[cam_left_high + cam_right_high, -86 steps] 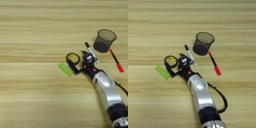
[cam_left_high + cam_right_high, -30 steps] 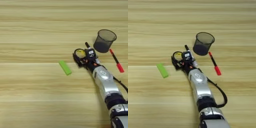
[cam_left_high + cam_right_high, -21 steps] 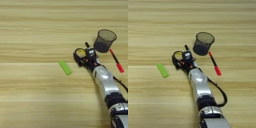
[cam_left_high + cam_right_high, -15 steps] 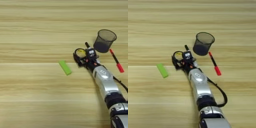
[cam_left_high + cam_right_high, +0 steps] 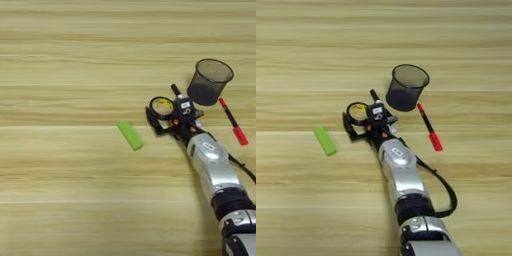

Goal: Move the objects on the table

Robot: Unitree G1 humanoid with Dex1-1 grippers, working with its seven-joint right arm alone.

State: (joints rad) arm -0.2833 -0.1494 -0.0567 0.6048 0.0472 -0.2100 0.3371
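Note:
My right gripper [image 5: 161,112] reaches in from the bottom right, and its two black fingers stand either side of the black tape roll with a yellow centre [image 5: 162,106], wide open. The roll [image 5: 358,112] rests on the table [image 5: 60,65], a short way right of the lime-green block [image 5: 130,135]. The marker's black cap [image 5: 175,90] pokes out behind the gripper; the rest of the marker is hidden. The black mesh cup [image 5: 209,81] stands upright just beyond. The red-and-black pen [image 5: 232,121] lies to the cup's right.
My silver forearm [image 5: 398,170] crosses the lower right of the table, with a black cable [image 5: 443,187] looping off its right side. The cup, pen and marker crowd close behind and to the right of the gripper. Bare wood stretches to the left and to the far side.
Since the earliest frames the gripper has moved right and slightly away with the tape roll, leaving the green block behind. Over the last second the gripper has shifted slightly right.

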